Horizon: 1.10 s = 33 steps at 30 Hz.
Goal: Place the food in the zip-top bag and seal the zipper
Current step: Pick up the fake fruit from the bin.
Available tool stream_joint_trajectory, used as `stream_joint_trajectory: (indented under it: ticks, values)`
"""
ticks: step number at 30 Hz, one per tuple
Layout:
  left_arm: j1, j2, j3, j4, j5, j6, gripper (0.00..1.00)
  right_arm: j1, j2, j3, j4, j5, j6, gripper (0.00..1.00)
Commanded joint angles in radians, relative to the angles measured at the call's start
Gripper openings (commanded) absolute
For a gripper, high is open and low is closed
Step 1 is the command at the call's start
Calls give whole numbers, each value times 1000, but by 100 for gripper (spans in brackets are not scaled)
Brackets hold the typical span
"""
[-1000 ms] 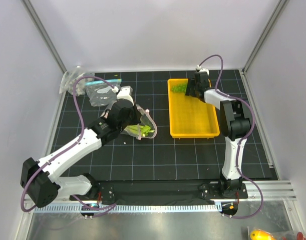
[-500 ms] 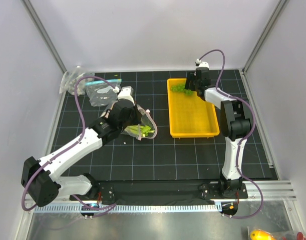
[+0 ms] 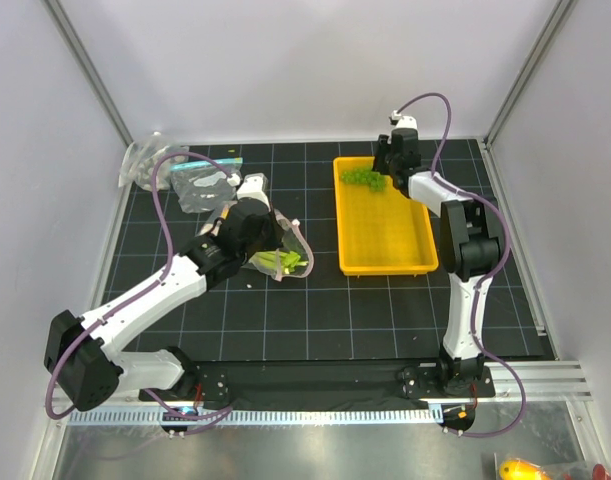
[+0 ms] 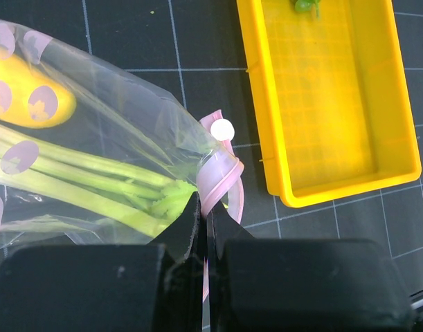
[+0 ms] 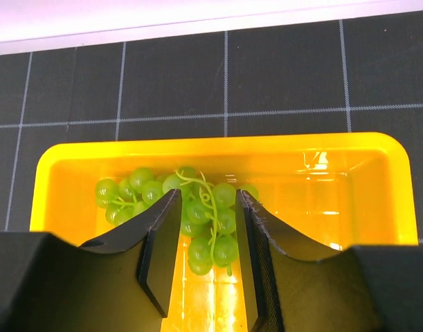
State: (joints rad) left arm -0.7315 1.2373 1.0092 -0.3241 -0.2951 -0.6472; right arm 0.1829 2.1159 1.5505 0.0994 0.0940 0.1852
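**Two arms at work over bag and tray.** The left arm was stretched toward 1 o'clock across the black grid mat (image 3: 315,300). The left gripper (image 4: 204,207) was tipped down and pinched tight on the zipper (image 4: 221,174) at the mouth of the zip-top bag (image 4: 128,97). The right arm was reached out long toward 11 o'clock. The right gripper (image 5: 206,207) was hung over the 12 o'clock end of the yellow tray (image 5: 329,187), hard by the back wall (image 3: 315,80). A strip of mat was left showing between the bag's mouth and the tray's 9 o'clock rim. The leek (image 4: 149,197) and the lemon (image 4: 59,104) were seen inside the bag, at 9 to 10 o'clock from the closed jaws. The grapes (image 5: 138,190) were lying in the tray. Part of the bunch was framed between the right jaws, which were held part-way apart; contact could not be made out.
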Motion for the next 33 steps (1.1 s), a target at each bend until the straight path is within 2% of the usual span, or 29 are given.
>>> stream_joint_trajectory:
  ticks: [1, 6, 8, 11, 15, 16, 22, 27, 33]
  values:
    - [0, 4, 35, 49, -3, 4, 0, -3, 33, 52, 36, -2, -10, 43]
    - [0, 7, 37, 48, -3, 8, 0, -3, 81, 66, 28, 3, -7, 47]
    - [0, 7, 38, 49, -4, 8, 0, -3, 99, 101, -19, 30, -6, 45]
    - [0, 4, 37, 46, -4, 8, 0, -3, 110, 128, -70, 56, -13, 38]
    - [0, -5, 35, 45, -4, 8, 0, -3, 73, 76, -33, 62, -3, 11]
    - [0, -4, 35, 46, -6, 8, 0, -3, 61, 65, -18, 61, 3, 10]
    - [0, -7, 40, 42, -6, 9, 0, 6, -98, -52, 54, 75, 20, 1]
    - [0, -15, 37, 42, -6, 11, 0, 13, -267, -196, 106, 105, 39, 1]
    - [0, -18, 45, 37, 17, 11, 0, 39, -508, -378, 132, 67, 141, 1]
